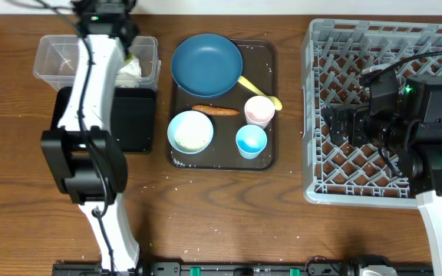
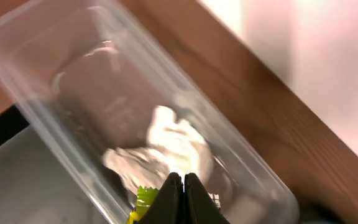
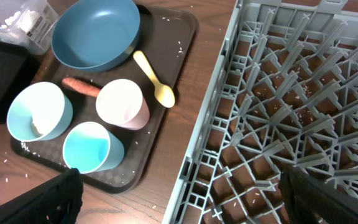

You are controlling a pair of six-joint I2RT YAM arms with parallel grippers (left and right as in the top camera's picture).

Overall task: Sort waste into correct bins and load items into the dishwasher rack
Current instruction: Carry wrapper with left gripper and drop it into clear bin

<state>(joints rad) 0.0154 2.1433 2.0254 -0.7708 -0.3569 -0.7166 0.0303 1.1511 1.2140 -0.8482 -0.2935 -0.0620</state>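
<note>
One thin carrot stick point(image 1: 215, 110) lies on the brown tray point(image 1: 222, 153) between plate point(image 1: 206, 65) and bowl point(image 1: 190, 132): probably light, stiff, roll-prone, so you pinch it mid-length; left gripper point(image 2: 180, 196) clenched over the tub point(image 1: 52, 61), right gripper point(image 3: 180, 174) spread wide.

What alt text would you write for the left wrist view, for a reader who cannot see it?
The left gripper, shut on a yellow-green scrap, points down at crumpled white paper lying in a clear tub. The tub sits on a brown wooden table, with a black tray at its lower left.
</note>
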